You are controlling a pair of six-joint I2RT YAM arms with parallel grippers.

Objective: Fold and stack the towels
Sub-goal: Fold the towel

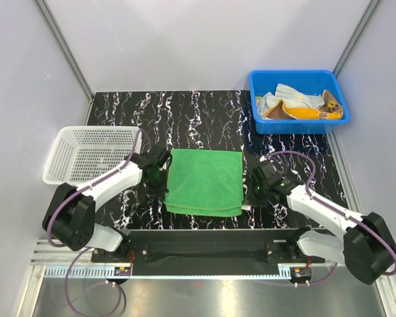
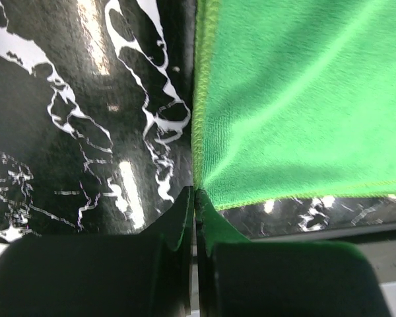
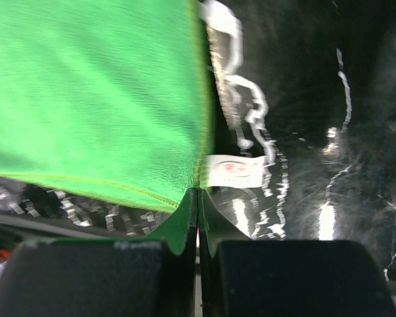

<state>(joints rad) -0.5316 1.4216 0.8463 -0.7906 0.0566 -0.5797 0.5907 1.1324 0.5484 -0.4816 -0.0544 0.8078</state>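
Observation:
A plain green towel [image 1: 206, 181] lies spread in the middle of the black marbled table, with layered edges showing along its near side. My left gripper [image 1: 157, 186] is at its left edge. In the left wrist view it [image 2: 197, 193] is shut on a corner of the green towel [image 2: 303, 99], and creases fan out from the pinch. My right gripper [image 1: 257, 188] is at the right edge, shut [image 3: 198, 190] on the green towel's [image 3: 92, 92] corner beside a white label [image 3: 234, 172]. More towels [image 1: 297, 105], white and orange-yellow, sit heaped in the blue bin.
The blue bin [image 1: 254, 82] stands at the back right corner. A white mesh basket [image 1: 59, 165] sits at the left edge of the table. Grey walls close in the sides and back. The arms' base rail runs along the near edge.

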